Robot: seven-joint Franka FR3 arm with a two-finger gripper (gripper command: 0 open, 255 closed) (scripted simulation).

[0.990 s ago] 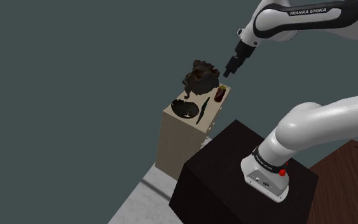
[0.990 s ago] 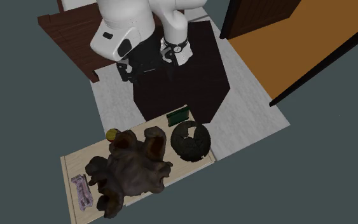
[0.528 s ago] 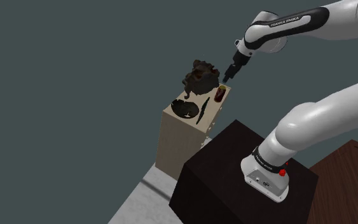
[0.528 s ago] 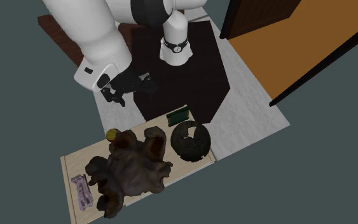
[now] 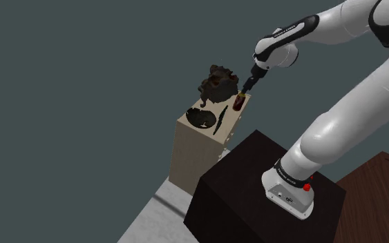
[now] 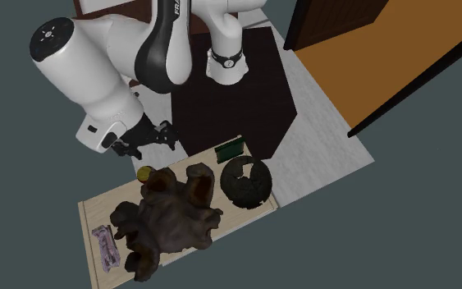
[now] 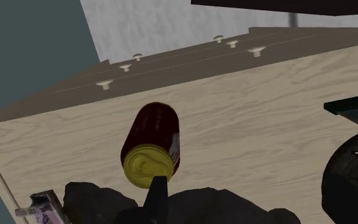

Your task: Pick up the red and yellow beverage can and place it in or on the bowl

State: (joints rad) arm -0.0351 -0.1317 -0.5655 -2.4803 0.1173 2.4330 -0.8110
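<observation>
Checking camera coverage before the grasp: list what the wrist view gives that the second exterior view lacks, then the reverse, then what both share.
The wrist view adds the can's dark red side and the round knobs on the cabinet's front. The second exterior view adds the white arm, its black stand and the orange area beyond. Both share the can's yellow top, the dark bowl, the dark lumpy object, the green item and the cabinet's pale wood top.

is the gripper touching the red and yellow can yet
Apart. In the second exterior view a strip of pale floor shows between the gripper and the can, seen by its yellow top.
</observation>
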